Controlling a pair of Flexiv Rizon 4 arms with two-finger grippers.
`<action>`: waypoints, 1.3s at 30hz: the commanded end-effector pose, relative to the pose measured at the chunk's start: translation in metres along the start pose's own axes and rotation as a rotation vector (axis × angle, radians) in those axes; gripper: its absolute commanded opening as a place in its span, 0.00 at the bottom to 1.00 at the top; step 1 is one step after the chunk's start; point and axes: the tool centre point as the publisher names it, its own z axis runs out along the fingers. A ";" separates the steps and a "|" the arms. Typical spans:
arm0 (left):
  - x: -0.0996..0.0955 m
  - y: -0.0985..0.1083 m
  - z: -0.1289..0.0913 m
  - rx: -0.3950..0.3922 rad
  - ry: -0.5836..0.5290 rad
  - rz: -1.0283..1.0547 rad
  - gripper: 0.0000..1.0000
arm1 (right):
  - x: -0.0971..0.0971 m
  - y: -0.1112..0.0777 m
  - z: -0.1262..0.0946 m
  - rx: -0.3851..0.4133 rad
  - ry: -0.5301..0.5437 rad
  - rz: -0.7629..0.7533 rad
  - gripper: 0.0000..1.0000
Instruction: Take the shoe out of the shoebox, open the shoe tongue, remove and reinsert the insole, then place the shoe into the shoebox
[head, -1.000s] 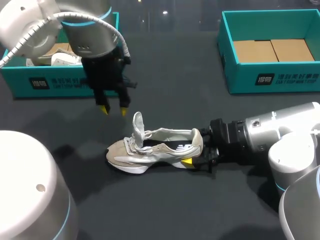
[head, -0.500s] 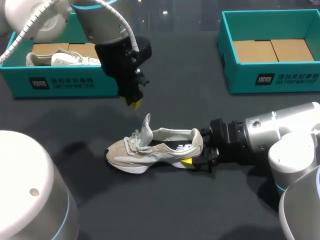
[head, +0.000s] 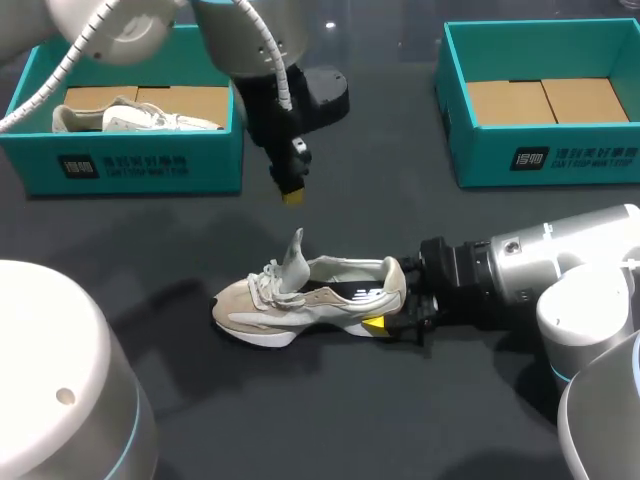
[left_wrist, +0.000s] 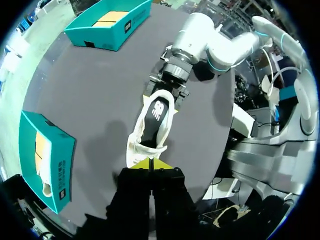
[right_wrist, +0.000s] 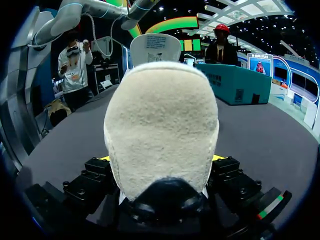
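Observation:
A beige and white shoe (head: 300, 295) lies on its sole on the dark table, toe to the left, its tongue (head: 293, 255) standing up. My right gripper (head: 388, 305) is shut on its heel (right_wrist: 160, 125), one yellow fingertip (head: 372, 323) showing at the near side. In the right wrist view the heel fills the space between the fingers. My left gripper (head: 291, 195) hangs above and behind the shoe, shut on nothing, its yellow tips pressed together. From the left wrist, the gripper (left_wrist: 150, 164) looks down into the shoe (left_wrist: 152, 125), whose black insole (left_wrist: 157, 112) shows.
A teal shoebox (head: 150, 165) at the back left holds a second pale shoe (head: 130, 118). Another teal shoebox (head: 540, 160) at the back right has only a cardboard floor. Bare tabletop lies between the boxes and in front of the shoe.
My left gripper has shut and drawn away from the tongue, up and to the right. The tongue swung a little toward the heel and stays raised. My right gripper has kept still.

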 end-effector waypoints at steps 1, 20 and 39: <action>0.010 -0.002 0.020 0.083 0.039 0.291 0.00 | -0.001 0.000 0.001 0.005 0.000 0.002 0.00; 0.023 -0.032 0.102 0.019 0.081 0.464 0.00 | -0.001 0.000 0.001 0.005 0.000 0.002 0.00; 0.031 -0.050 0.133 -0.016 0.077 0.462 0.00 | -0.001 0.000 0.001 0.005 0.000 0.002 0.00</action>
